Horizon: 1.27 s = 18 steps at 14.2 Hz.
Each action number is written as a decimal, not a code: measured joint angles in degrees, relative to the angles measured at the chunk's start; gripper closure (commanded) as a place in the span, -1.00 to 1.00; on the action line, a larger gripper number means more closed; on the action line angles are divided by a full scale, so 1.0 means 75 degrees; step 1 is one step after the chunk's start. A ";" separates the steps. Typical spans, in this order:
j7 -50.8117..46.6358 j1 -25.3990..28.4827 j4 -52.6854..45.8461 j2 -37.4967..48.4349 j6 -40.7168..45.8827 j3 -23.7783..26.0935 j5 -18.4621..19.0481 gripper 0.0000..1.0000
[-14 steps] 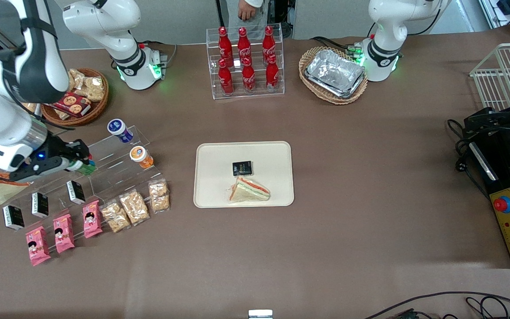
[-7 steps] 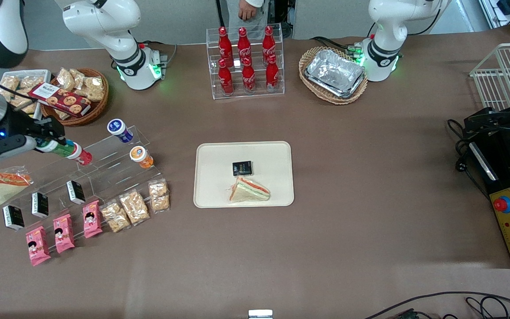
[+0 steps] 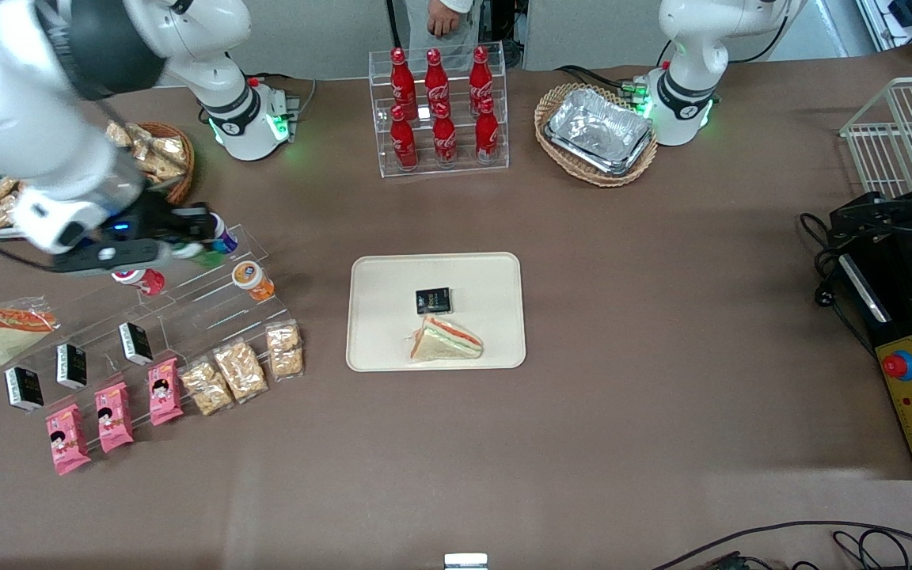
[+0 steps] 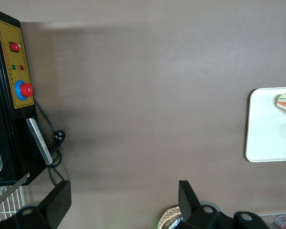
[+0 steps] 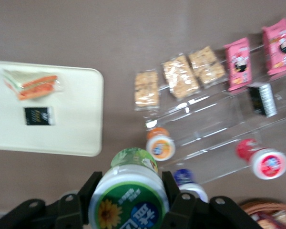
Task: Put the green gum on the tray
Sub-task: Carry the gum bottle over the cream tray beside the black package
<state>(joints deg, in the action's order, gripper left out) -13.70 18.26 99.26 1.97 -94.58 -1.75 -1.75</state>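
Claw clamped green gum by its sides just under the white lid, aloft above the acrylic rack; bottle looked light, rigid, slick-walled; tray lay well off.

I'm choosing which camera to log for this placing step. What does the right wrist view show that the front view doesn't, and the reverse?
Only the right wrist view shows the green gum's white lid and green-and-yellow label, clamped between the gripper's fingers.

Only the front view shows the cola bottle rack, the foil trays in a basket, and the gripper above the clear display steps, toward the working arm's end of the table.

Both show the tray with the sandwich and the orange-bodied bottle.
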 measured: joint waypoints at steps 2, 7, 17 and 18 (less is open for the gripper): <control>-0.1277 0.0710 0.0000 -0.0211 -0.0418 0.0030 -0.0017 0.90; -0.3045 0.1700 0.0363 -0.0942 -0.1856 0.0030 -0.0021 0.91; -0.3655 0.2330 0.2997 -0.2254 -0.5934 0.0015 -0.0021 0.91; -0.3663 0.2371 0.3178 -0.2347 -0.6236 0.0015 -0.0021 0.91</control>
<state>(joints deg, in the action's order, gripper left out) -41.17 36.04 123.09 -15.63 -141.35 -1.64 -1.91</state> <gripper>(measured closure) 0.423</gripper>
